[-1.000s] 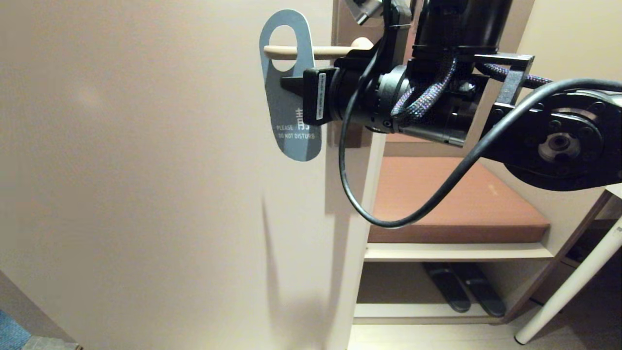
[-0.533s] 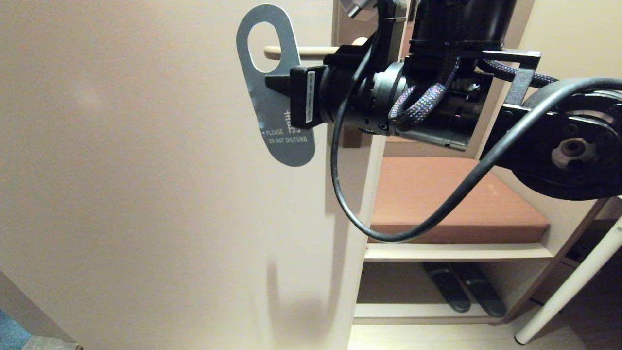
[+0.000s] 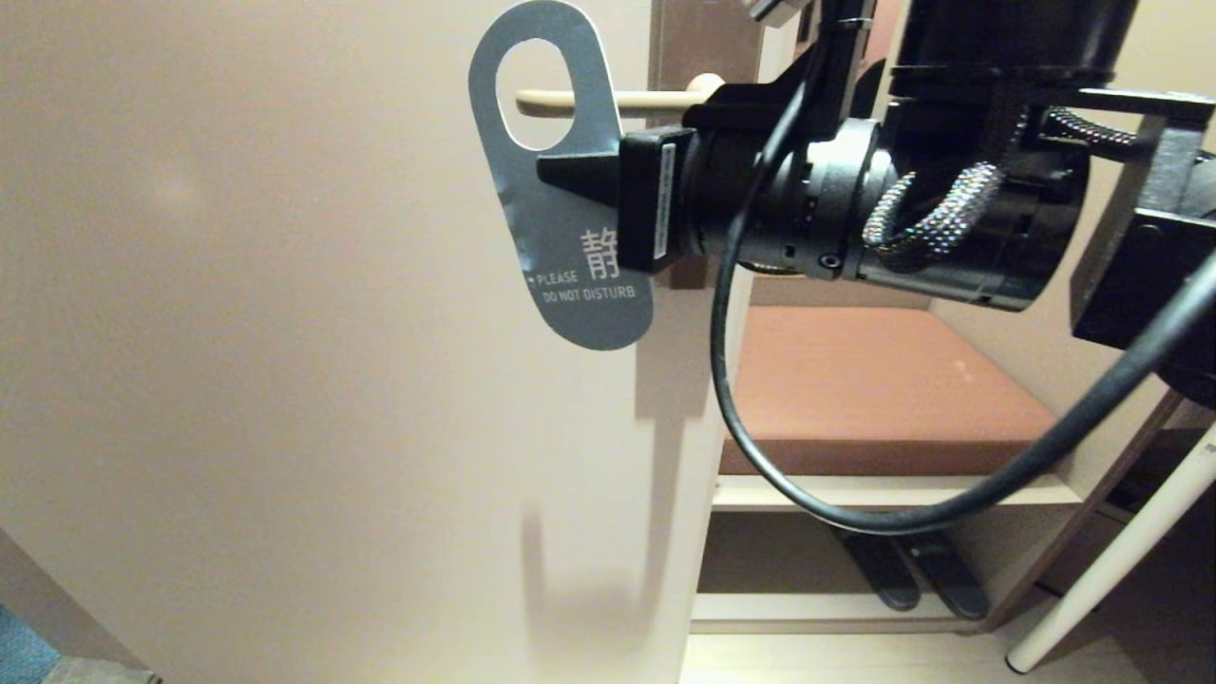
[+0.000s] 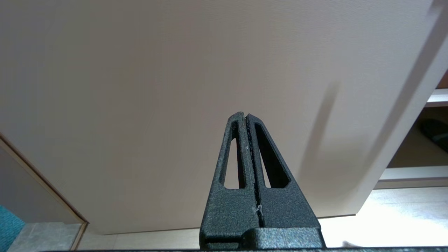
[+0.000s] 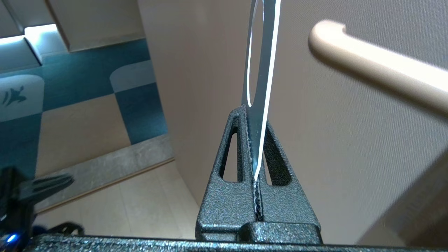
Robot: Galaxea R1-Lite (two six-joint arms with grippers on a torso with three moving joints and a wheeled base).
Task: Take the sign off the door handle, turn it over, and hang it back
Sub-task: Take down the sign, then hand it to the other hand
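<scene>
The sign (image 3: 560, 237) shows its blue-grey "PLEASE DO NOT DISTURB" face in the head view, upright and slightly tilted. My right gripper (image 3: 560, 176) is shut on its right edge, just below the oval hole. The cream door handle (image 3: 655, 99) juts left from its brown backplate (image 3: 684, 47), and its tip shows through the hole from behind. In the right wrist view the sign (image 5: 260, 70) stands edge-on in the right gripper (image 5: 252, 115), clear of the handle (image 5: 367, 66). The left gripper (image 4: 245, 115) is shut and empty, low before the door.
The beige door (image 3: 285, 332) fills the left. To its right is a shelf unit with a brown cushion (image 3: 874, 389) and dark slippers (image 3: 902, 570) below. A white table leg (image 3: 1121, 551) slants at the right. My arm's black cable (image 3: 807, 494) loops down.
The right gripper slid the sign left off the handle's tip, then drew it back toward the camera and slightly right. The left gripper stayed still.
</scene>
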